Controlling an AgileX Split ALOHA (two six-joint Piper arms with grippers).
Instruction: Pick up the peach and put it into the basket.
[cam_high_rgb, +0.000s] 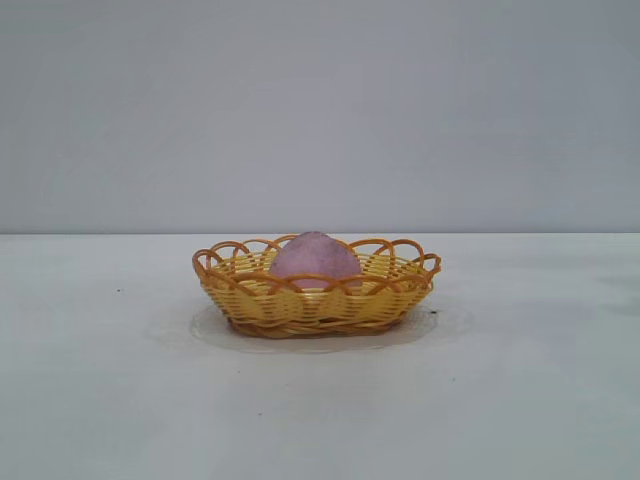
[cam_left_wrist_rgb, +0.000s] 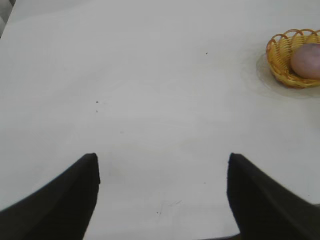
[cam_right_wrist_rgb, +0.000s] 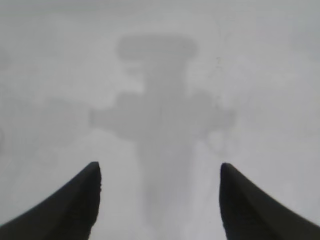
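While the peach (cam_high_rgb: 315, 258) sits inside the basket (cam_high_rgb: 318, 305) on the table (cam_high_rgb: 100, 400), left gripper (cam_left_wrist_rgb: 162, 165) and right gripper (cam_right_wrist_rgb: 160, 172) both hang spread, pinching nothing, over bare tabletop.

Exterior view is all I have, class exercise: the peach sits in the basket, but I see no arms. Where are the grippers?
Observer: The left gripper hangs over bare table, fingers open, nothing between them.
Operator: How does the basket lie from it?
Observer: The basket sits off to one side ahead of it, peach inside, well apart from the fingers.
Operator: And the right gripper?
Observer: The right gripper is open and empty too, pointing down at the table, where its own shadow falls; neither basket nor peach shows in its wrist view.
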